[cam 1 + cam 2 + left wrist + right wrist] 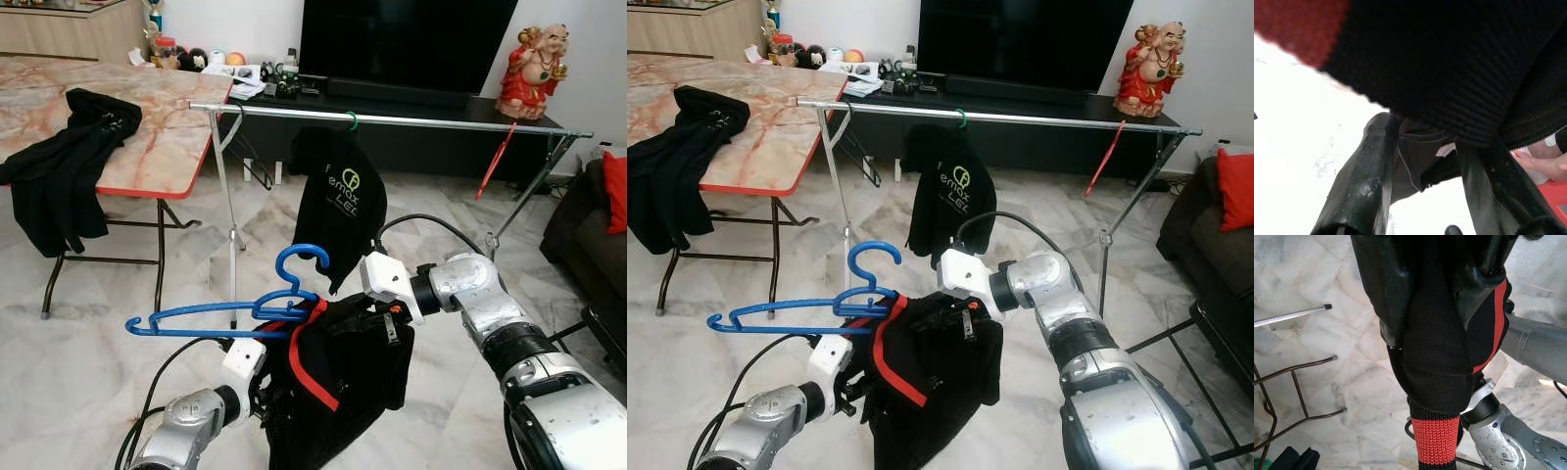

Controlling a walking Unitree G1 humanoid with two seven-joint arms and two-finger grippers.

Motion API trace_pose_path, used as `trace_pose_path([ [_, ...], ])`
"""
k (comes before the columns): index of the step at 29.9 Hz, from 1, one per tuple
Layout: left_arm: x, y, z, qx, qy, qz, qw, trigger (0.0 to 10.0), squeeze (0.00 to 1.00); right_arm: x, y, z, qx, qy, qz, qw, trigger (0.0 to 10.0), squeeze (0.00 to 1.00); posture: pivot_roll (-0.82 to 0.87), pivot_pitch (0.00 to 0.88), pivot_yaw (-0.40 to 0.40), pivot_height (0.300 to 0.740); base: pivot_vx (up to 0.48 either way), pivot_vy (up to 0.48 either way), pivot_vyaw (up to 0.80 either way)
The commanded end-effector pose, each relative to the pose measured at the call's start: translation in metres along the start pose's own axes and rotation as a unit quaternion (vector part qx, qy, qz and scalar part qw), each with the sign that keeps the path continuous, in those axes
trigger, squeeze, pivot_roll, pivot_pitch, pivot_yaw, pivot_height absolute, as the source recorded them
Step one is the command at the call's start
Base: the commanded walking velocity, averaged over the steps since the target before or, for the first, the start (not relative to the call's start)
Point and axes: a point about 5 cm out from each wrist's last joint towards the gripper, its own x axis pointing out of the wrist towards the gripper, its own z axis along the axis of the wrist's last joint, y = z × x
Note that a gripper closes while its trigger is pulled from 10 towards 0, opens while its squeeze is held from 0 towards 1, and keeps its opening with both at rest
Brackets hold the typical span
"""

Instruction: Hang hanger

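Your left gripper (1425,166) is open and your right gripper (1435,308) clenches the black red-trimmed jacket (343,367) on the blue plastic hanger (230,313), near the metal clothes rail (392,119).

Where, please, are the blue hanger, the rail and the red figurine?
blue hanger (294,262): left eye view, on its hook.
rail (431,120): left eye view, mid-span of the bar.
red figurine (532,73): left eye view, its body.

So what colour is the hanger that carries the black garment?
Blue; the hanger shows best in the left eye view.
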Motion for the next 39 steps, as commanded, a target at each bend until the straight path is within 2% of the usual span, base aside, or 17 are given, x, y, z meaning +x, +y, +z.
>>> trace_pose_path([
  [1,0.002,-0.001,0.002,0.002,-0.003,-0.003,1.0,0.0,0.0,-0.004,-0.004,0.005,-0.013,-0.008,-0.011,1.0,0.0,0.0,0.14,0.0,-0.125,0.74,0.0,0.0,0.0],
  [32,0.004,-0.001,-0.003,0.0,0.0,0.019,1.0,0.0,0.0,-0.003,-0.003,-0.003,-0.001,0.004,-0.043,0.999,0.0,0.0,0.14,0.0,-0.124,0.74,0.0,0.0,0.0],
  [35,0.002,0.007,-0.008,-0.002,0.023,0.06,0.998,0.0,0.0,-0.006,-0.003,-0.006,-0.002,0.017,-0.045,0.999,0.0,0.0,0.14,0.0,-0.123,0.74,0.0,0.0,0.0],
  [37,-0.002,0.019,-0.014,0.0,0.045,0.112,0.993,0.0,0.0,-0.013,-0.003,-0.012,0.0,0.032,-0.059,0.998,0.0,0.0,0.14,0.001,-0.125,0.74,0.0,0.0,0.0],
  [39,-0.004,0.023,-0.016,0.0,0.053,0.131,0.99,0.0,0.0,-0.017,-0.003,-0.014,0.007,0.026,-0.069,0.997,0.0,0.0,0.14,0.001,-0.125,0.74,0.0,0.0,0.0],
])
